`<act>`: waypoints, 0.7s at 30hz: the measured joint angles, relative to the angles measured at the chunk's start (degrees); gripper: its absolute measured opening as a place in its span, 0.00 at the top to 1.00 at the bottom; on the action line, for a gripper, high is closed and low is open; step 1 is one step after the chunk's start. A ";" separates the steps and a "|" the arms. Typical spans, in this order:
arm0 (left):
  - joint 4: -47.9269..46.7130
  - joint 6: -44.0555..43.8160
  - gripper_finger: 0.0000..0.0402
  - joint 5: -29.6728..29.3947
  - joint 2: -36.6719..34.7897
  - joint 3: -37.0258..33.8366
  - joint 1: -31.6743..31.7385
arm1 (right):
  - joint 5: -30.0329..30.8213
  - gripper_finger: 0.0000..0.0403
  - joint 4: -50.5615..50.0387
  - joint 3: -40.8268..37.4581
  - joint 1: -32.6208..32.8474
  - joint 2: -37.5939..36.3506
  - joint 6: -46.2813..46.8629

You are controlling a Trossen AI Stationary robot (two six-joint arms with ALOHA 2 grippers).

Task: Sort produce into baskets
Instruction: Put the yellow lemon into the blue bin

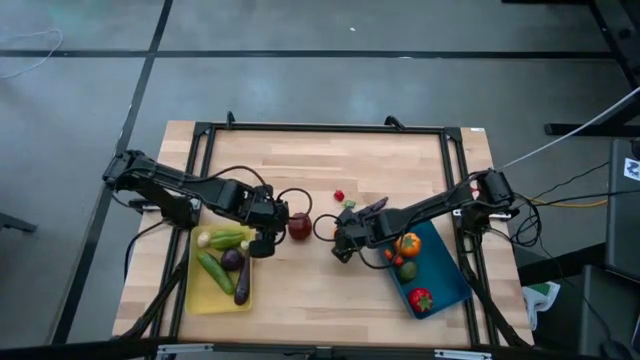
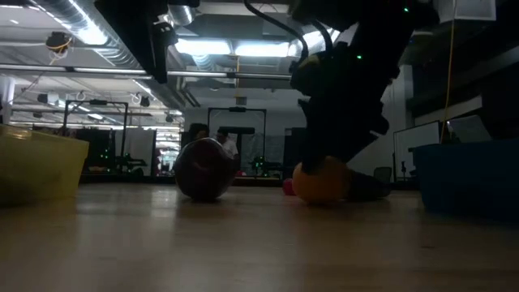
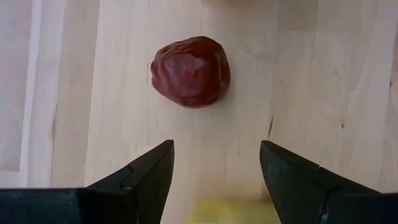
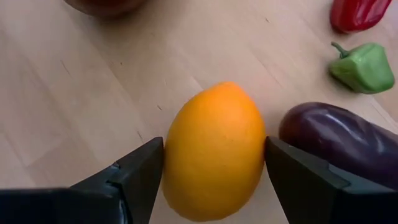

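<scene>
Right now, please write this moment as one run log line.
left hand: open, facing apple | right hand: fingers around orange, on table | eggplant beside orange

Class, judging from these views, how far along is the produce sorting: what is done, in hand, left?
Done: several vegetables lie in the yellow plastic tray, several pieces in the blue plastic tray.
In hand: right gripper brackets the orange fruit.
Left: dark red apple ahead of the open left gripper, purple eggplant, green pepper, red pepper.

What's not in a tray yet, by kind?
dark red apple: 1
orange: 1
red pepper: 1
green pepper: 1
purple eggplant: 1
Total: 5
</scene>
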 joint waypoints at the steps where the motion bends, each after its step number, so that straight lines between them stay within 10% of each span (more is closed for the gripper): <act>1: 0.03 -0.02 0.42 0.02 0.00 0.00 0.00 | 0.23 0.32 0.25 0.06 0.00 0.40 -0.02; 21: 1.52 -0.59 0.42 0.02 0.00 0.00 -0.02 | -0.54 0.49 0.88 -0.05 0.00 0.98 -0.46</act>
